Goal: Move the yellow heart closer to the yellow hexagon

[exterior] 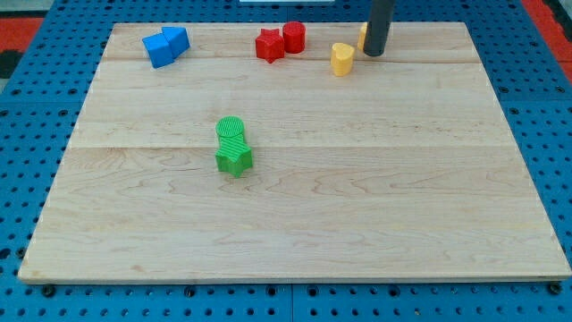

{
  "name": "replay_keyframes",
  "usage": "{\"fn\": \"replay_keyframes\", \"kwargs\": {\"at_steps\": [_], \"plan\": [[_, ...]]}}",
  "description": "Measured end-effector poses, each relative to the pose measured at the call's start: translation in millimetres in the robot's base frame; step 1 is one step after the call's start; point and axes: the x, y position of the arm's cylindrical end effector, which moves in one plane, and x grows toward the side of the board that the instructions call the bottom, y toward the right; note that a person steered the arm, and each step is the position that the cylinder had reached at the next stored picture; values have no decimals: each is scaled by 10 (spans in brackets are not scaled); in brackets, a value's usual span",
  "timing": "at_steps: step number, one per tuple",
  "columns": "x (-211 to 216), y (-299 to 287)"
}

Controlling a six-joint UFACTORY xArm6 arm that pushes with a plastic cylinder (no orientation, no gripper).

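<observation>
- My tip (374,54) sits near the view's top right of the desk (295,224), at the bottom of the straight dark rod that comes down from the top edge of the view.
- There is no end effector with jaws here, only the rod, so nothing is spread, pressed together or pinching; the tip grips nothing.
- The yellow heart (341,58) lies just to the view's left of my tip and slightly lower in the view, close to it; whether they touch I cannot tell.
- A second yellow block (363,36), presumably the yellow hexagon, shows only as a sliver at the rod's left edge; the rod hides most of it, so its shape cannot be made out.
- The red star (268,46) and the red cylinder (294,37) stand side by side, touching or nearly so, to the view's left of the yellow heart.
- Two blue blocks (165,44) sit together at the view's top left; their exact shapes are hard to tell.
- The green cylinder (231,131) and the green star (234,159) lie touching left of the desk's middle, well apart from everything else.
</observation>
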Motion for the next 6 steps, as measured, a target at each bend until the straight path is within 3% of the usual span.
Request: {"fn": "replay_keyframes", "kwargs": {"at_steps": [1,3,4,5,6], "plan": [[-168,-34],[642,-181],[823,-315],[810,-723],[460,-648]]}}
